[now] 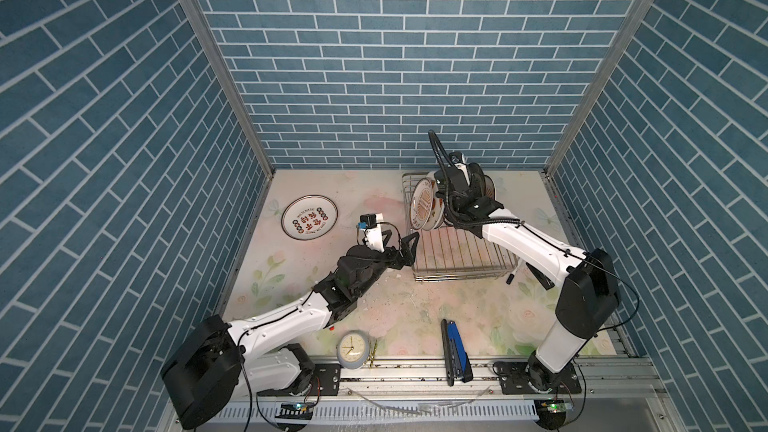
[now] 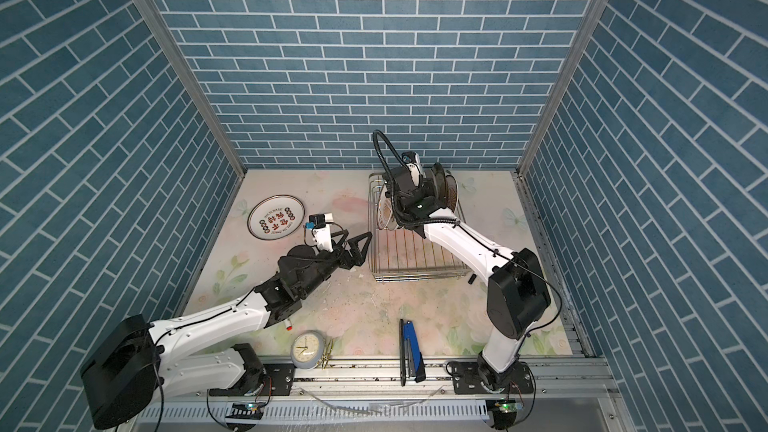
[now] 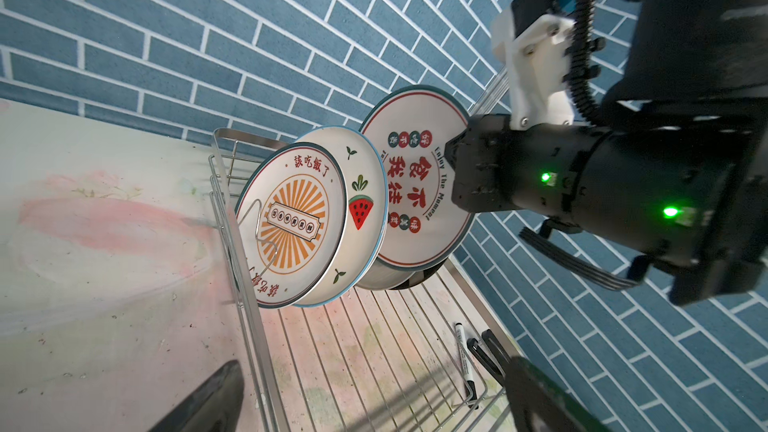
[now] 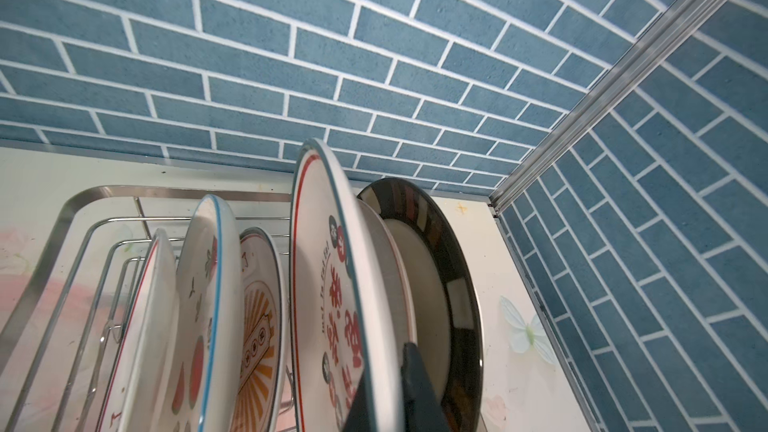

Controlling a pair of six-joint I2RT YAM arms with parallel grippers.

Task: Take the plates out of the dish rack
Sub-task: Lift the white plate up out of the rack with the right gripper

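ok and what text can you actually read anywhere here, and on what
"該吃飯了": rim of the sunburst plate.
"Enjoy The Moment": gripped plate in the right pincer.
Its big red characters and the sunburst plate's ticket label: unclear.
Flat plate, clock, marker: print too small.

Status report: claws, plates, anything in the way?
Left claw open beside dish rack. Right claw shut on racked red-lettered plate. Unloaded plate on table. Neighbouring plates crowd it.
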